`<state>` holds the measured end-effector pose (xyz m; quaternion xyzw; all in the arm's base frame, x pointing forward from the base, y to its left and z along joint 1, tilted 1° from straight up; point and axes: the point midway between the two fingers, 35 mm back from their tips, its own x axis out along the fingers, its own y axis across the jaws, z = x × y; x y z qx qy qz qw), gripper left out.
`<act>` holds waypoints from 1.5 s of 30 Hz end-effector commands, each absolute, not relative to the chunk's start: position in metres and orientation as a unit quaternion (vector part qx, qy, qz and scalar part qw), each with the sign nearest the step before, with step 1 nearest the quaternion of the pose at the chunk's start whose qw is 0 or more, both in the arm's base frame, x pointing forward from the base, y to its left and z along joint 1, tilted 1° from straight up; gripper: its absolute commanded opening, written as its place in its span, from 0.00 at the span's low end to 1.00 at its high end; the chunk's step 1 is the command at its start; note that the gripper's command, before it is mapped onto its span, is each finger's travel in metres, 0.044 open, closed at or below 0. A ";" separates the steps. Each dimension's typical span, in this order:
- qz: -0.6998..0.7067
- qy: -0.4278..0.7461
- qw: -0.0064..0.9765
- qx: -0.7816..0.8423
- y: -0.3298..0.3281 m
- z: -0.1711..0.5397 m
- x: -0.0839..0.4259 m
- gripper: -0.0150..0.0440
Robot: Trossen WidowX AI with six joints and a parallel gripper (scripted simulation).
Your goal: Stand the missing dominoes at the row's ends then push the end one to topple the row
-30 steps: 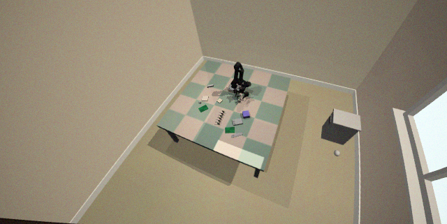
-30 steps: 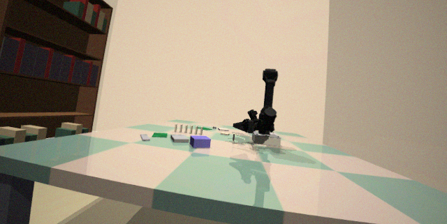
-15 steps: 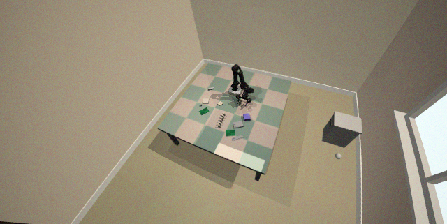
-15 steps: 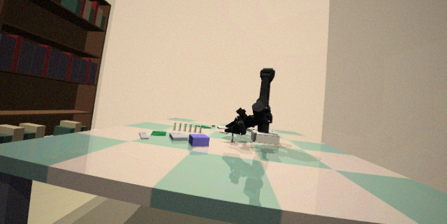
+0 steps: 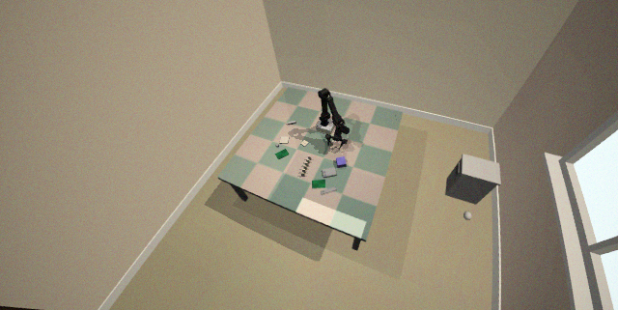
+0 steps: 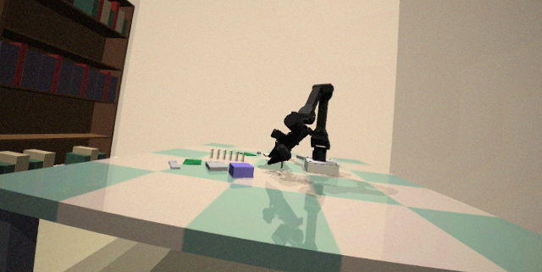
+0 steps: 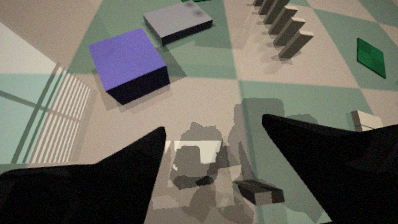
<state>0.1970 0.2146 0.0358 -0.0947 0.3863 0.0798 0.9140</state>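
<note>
Top view first: the black gripper (image 5: 335, 148) (image 6: 275, 163) (image 7: 213, 125) can be made out low over the checkered table (image 5: 261, 180) (image 6: 127, 204) (image 7: 200, 95), between the arm's base and the purple block (image 5: 341, 161) (image 6: 241, 170) (image 7: 131, 65). The row of standing dominoes (image 5: 305, 167) (image 6: 224, 154) (image 7: 285, 21) is set well apart from it, with the grey box (image 5: 329, 173) (image 6: 216, 166) (image 7: 177, 22) off to one side.

In the exterior view, the fingers are seen angled down near the tabletop. Six thin uprights can be counted in the row, past the purple block, and none of them is being touched.

The wrist view's the handy one. The fingers are spread pretty much all the way, and nothing's being held. A loose domino (image 7: 260, 193) is seen low in the opening, nearer the finger on the right of the picture. It's half lost in shadow, so whether it's upright or lying down can't really be told from here. The row is seen beyond the fingertips, up towards the top edge, with a green card (image 7: 371, 57) over to its right.
</note>
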 end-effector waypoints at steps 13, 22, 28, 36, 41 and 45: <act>0.068 0.695 0.715 -0.042 0.163 0.097 0.167 1.00; 0.068 0.695 0.715 -0.042 0.163 0.097 0.167 1.00; 0.068 0.695 0.715 -0.042 0.163 0.097 0.167 1.00; 0.068 0.695 0.715 -0.042 0.166 0.043 0.169 1.00; 0.068 0.695 0.715 -0.042 0.165 0.032 0.168 1.00; 0.068 0.695 0.715 -0.042 0.165 0.029 0.168 1.00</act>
